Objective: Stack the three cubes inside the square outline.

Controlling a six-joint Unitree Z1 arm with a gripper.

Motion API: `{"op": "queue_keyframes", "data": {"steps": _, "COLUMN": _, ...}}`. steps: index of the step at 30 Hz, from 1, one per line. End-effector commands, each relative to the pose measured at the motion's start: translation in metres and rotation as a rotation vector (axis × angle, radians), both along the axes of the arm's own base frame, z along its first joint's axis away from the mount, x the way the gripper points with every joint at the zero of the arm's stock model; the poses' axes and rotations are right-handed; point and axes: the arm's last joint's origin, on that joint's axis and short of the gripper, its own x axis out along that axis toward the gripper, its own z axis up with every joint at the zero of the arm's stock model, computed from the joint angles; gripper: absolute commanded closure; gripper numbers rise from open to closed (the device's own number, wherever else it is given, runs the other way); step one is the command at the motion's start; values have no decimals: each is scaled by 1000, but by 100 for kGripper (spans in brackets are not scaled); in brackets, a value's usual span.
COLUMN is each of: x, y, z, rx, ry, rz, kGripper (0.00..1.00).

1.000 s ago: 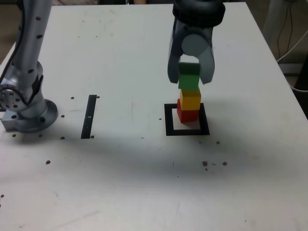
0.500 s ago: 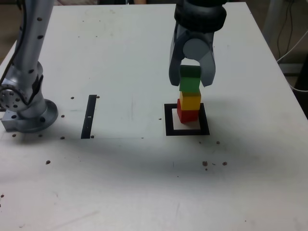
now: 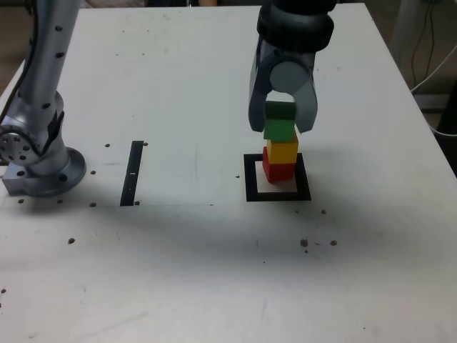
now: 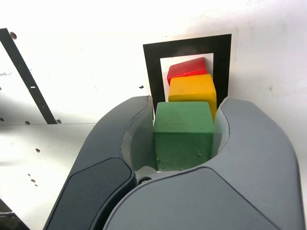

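In the exterior view my gripper (image 3: 280,126) hangs over the square outline (image 3: 251,187), shut on the green cube (image 3: 280,129). The green cube sits at the top of a stack, right over the yellow cube (image 3: 283,151), which rests on the red cube (image 3: 277,171) inside the outline. Whether green touches yellow I cannot tell. The wrist view shows both fingers pressed against the sides of the green cube (image 4: 183,136), with the yellow cube (image 4: 192,89), the red cube (image 4: 186,68) and the black outline (image 4: 149,67) beneath it.
A thin black strip (image 3: 133,173) lies on the white table toward the exterior view's left, also seen as the strip (image 4: 26,79) in the wrist view. The arm's base (image 3: 39,168) stands at the far left. Small dark specks (image 3: 304,243) dot the table.
The gripper has come down slightly with the green cube, closing the small gap over the yellow cube. The yellow and red cubes have not moved.
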Motion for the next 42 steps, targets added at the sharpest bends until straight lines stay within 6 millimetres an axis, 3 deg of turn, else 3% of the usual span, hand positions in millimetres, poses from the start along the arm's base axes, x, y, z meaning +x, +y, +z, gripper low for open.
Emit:
{"op": "queue_keyframes", "data": {"steps": 1, "x": 2, "y": 1, "z": -5, "rx": -3, "ry": 11, "rz": 4, "kGripper": 63}}
{"op": "queue_keyframes", "data": {"steps": 8, "x": 5, "y": 0, "z": -13, "rx": -13, "ry": 8, "rz": 6, "kGripper": 45}}
{"op": "queue_keyframes", "data": {"steps": 14, "x": 4, "y": 0, "z": -9, "rx": -13, "ry": -17, "rz": 12, "kGripper": 4}}
{"op": "queue_keyframes", "data": {"steps": 15, "x": 3, "y": 0, "z": -7, "rx": -12, "ry": -20, "rz": 14, "kGripper": 1}}
{"op": "queue_keyframes", "data": {"steps": 29, "x": -23, "y": 2, "z": 18, "rx": -3, "ry": -59, "rz": 30, "kGripper": 0}}
{"op": "queue_keyframes", "data": {"steps": 37, "x": -79, "y": 5, "z": 56, "rx": -5, "ry": -138, "rz": 28, "kGripper": 0}}
{"op": "queue_keyframes", "data": {"steps": 42, "x": -118, "y": 7, "z": 57, "rx": 6, "ry": -121, "rz": 2, "kGripper": 0}}
